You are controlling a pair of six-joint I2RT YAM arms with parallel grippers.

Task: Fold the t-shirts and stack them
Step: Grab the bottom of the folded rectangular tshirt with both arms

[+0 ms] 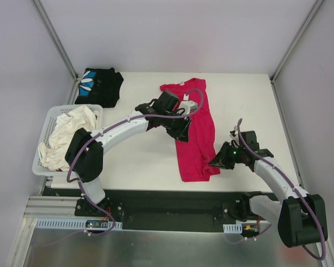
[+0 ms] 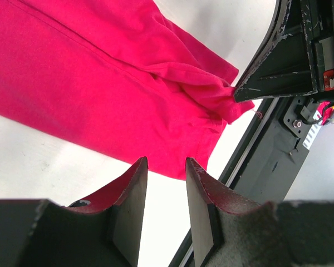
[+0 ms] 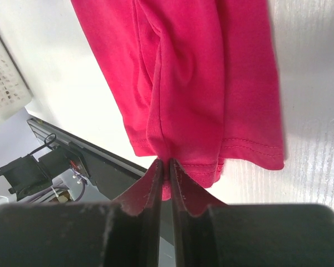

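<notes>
The magenta-red t-shirt [image 1: 196, 136] lies folded into a long strip on the white table, collar end far, hem end near. The black t-shirt [image 1: 99, 86] with its blue-and-white print sits bunched at the far left corner. My left gripper [image 1: 181, 129] hovers over the left edge of the red shirt's middle. In the left wrist view that gripper [image 2: 164, 162] is open, with only bare table between its jaws and the red shirt [image 2: 100, 83] beyond them. My right gripper [image 1: 216, 161] is at the near hem. In the right wrist view it [image 3: 166, 162] pinches a fold of the hem [image 3: 200, 72].
A white lattice basket [image 1: 42, 168] holding cream cloth [image 1: 67, 133] stands at the table's left edge. The black base rail [image 1: 167, 203] runs along the near edge, just below the red shirt's hem. Grey walls close in the far side and both flanks.
</notes>
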